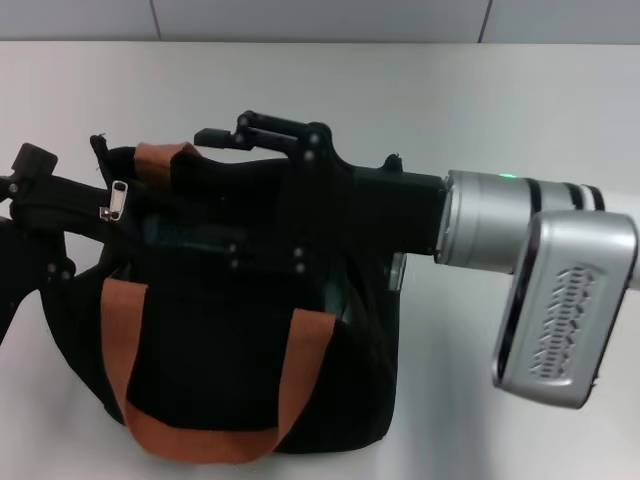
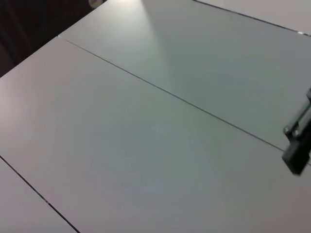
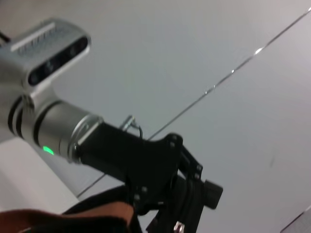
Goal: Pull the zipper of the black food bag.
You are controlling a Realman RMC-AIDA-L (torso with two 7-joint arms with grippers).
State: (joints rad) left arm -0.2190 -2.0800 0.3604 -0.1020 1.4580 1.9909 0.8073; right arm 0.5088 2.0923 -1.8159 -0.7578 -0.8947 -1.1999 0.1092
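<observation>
Closest to the head camera sat the silver camera housing [image 1: 565,310] on the right arm, hanging below that arm's silver wrist [image 1: 490,220], where a green light glowed. From there the arm's black body reached in from the right across the top of the bag [image 1: 220,340]. The right gripper [image 1: 250,130] lay at the bag's far upper edge, beside the rear orange strap [image 1: 165,155]. Its pincer was apart.

The bag stood in the middle of the white table [image 1: 500,90], near its front edge, with its front orange handle [image 1: 200,440] looping down the near face. A small metal connector on the right gripper showed at the bag's right side, under the arm.

The zipper [image 1: 115,200], a small silver tab, hung at the bag's upper left corner, just below the rear strap. The left gripper [image 1: 30,185] came in from the left edge and sat close beside that corner. The tab itself looked apart from it. Whether this pincer was apart or together could not be told.

The left wrist view showed mostly bare panels [image 2: 146,145] crossed by thin seams, with a small dark metal part [image 2: 297,145] at one edge. In the right wrist view, a silver wrist with a green light carried a black gripper above an orange strap [image 3: 73,218].
</observation>
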